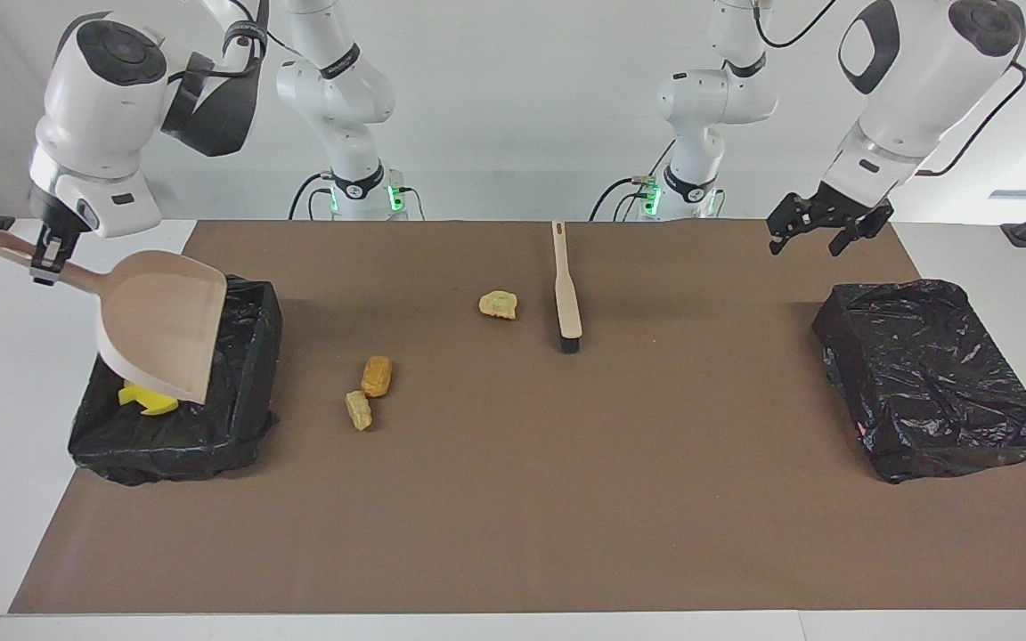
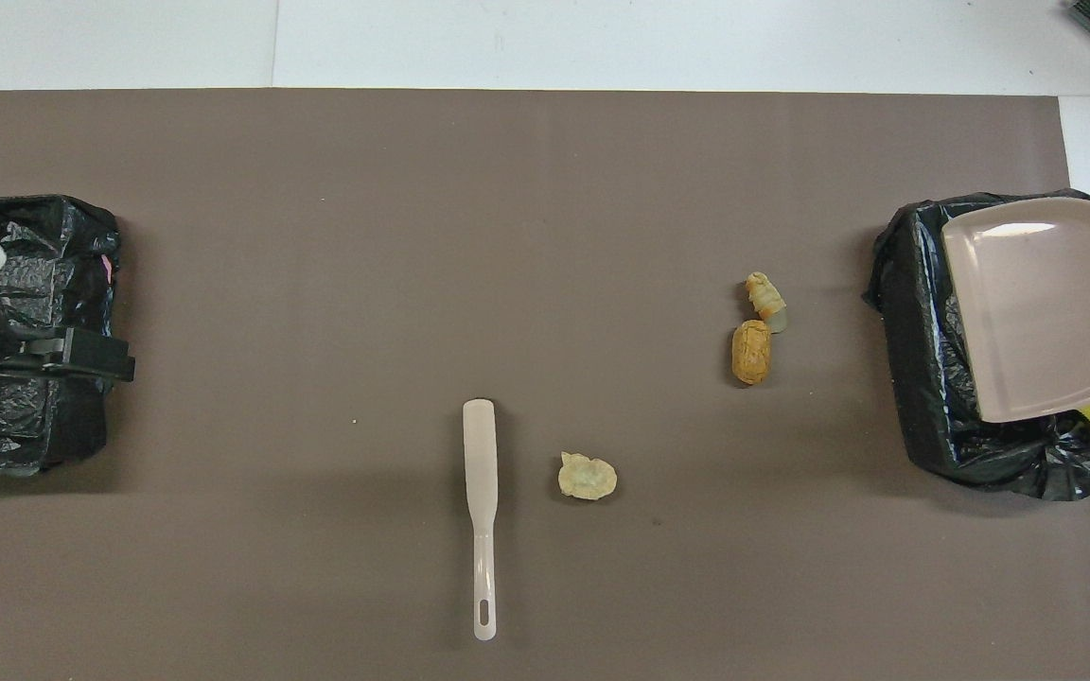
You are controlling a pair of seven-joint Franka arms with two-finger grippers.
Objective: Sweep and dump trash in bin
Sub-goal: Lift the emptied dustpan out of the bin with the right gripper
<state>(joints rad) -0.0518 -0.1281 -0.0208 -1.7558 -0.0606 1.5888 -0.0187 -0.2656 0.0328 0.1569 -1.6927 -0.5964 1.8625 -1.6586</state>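
Note:
My right gripper (image 1: pixel 44 260) is shut on the handle of the beige dustpan (image 1: pixel 161 320), which hangs tilted over the black-lined bin (image 1: pixel 241 392) at the right arm's end. The pan (image 2: pixel 1037 303) covers most of the bin's inside; one yellow piece of trash (image 1: pixel 146 399) shows under its lip. On the mat lie more trash pieces: a pale crinkled piece (image 1: pixel 498 304), an orange-tan lump (image 1: pixel 377 375) and a smaller lump (image 1: pixel 358 409). The beige brush (image 1: pixel 566 289) lies beside the pale piece. My left gripper (image 1: pixel 805 242) hangs open and empty, high beside the second bin.
A second black-lined bin (image 1: pixel 932 374) stands at the left arm's end of the brown mat (image 1: pixel 566 499). In the overhead view the left gripper (image 2: pixel 114 364) overlaps that bin (image 2: pixel 34 246). White table shows around the mat.

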